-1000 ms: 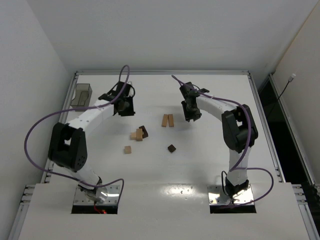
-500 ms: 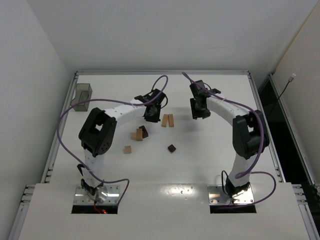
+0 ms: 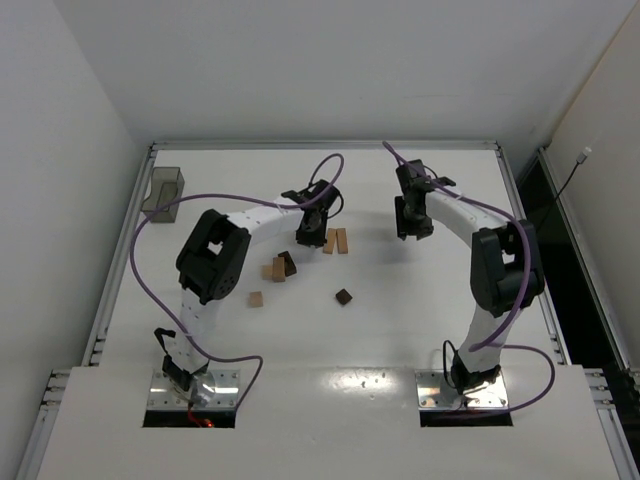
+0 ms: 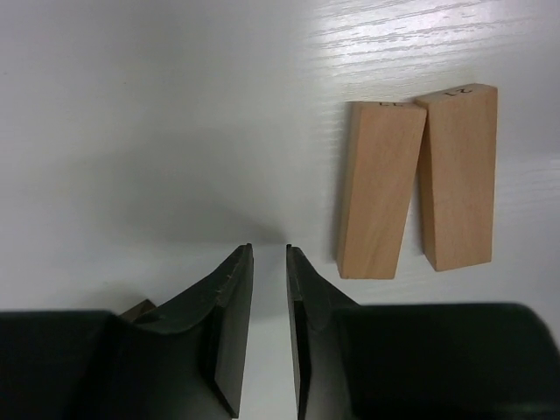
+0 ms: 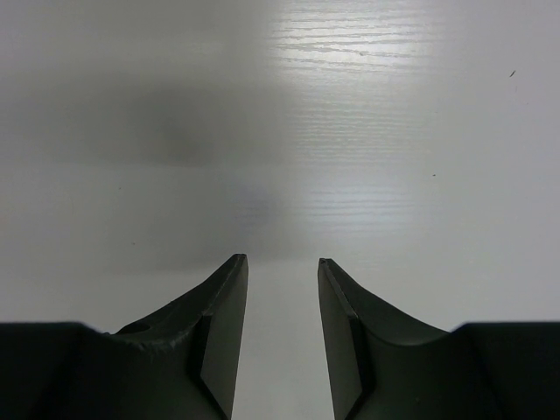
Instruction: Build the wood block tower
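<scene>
On the flat white table point(image 3: 400, 330), closest to the arm bases, a small light tan wooden cube point(image 3: 256, 298) lies on the left. A small dark brown wooden cube point(image 3: 344, 296) lies on the right, well apart from it. A bit farther back is a little heap of tan and dark brown wooden blocks point(image 3: 278, 267), all touching each other. The blocks are not yet a tower. They lie close together a little left of the middle of the table.

Farther still, two light tan wooden bars point(image 3: 329, 241) lie flat, side by side, touching at one end. The left gripper point(image 4: 268, 254) hangs just beside them, on their left. Its jaws are a tiny bit apart and hold nothing. The right gripper point(image 5: 280, 262) is off to the right of the bars, over the white table. Its jaws are a little apart and empty too.

Far back on the left stands a see-through grey plastic bin point(image 3: 163, 190).
</scene>
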Available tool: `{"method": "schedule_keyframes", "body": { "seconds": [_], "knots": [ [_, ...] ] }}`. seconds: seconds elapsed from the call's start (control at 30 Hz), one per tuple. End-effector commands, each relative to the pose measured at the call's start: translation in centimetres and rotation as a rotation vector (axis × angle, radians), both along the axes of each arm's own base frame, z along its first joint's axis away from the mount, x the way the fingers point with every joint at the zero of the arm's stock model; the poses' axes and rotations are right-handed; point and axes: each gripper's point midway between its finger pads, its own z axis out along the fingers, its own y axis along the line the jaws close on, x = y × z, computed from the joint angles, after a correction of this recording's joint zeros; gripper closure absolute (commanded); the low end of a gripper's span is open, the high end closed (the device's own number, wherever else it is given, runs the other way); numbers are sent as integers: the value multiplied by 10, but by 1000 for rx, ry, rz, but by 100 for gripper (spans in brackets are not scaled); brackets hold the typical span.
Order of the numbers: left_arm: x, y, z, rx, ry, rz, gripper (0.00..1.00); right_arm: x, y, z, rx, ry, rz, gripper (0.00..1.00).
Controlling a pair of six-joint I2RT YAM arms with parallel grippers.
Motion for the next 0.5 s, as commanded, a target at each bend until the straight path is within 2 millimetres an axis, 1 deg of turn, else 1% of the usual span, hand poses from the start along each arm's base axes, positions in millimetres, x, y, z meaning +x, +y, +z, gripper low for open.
{"method": "schedule_keyframes", "body": {
  "seconds": [0.0,0.03,0.07,0.1,0.13,0.2,0.3,0.33,0.37,0.43,0.47],
  "knots": [
    [6,-15,4,-26,-16,-6,81,5,2,17,44,-49,-15,65],
    [7,-18,6,-39,-17,-11,81,5,2,17,44,-49,-15,65],
    [5,-19,2,-41,-5,-15,77,5,3,17,53,-47,-11,65],
    [5,-19,2,-41,-5,-15,77,5,0,17,52,-47,-20,65],
    [5,-19,-2,-35,3,-15,76,5,0,17,52,-47,-21,65],
    [5,-19,-2,-35,3,-15,74,4,2,13,60,-36,-17,65],
    [5,-19,-2,-35,3,-15,71,7,2,16,62,-45,-16,65],
    [5,-22,-4,-43,10,-20,71,7,2,16,62,-45,-16,65],
    [5,-22,-4,-43,10,-20,69,7,2,13,60,-36,-17,65],
    [4,-23,-4,-50,15,-24,65,7,2,13,60,-36,-17,65],
    [3,-22,-9,-43,24,-24,63,7,2,13,60,-36,-17,65]
  ]
}}
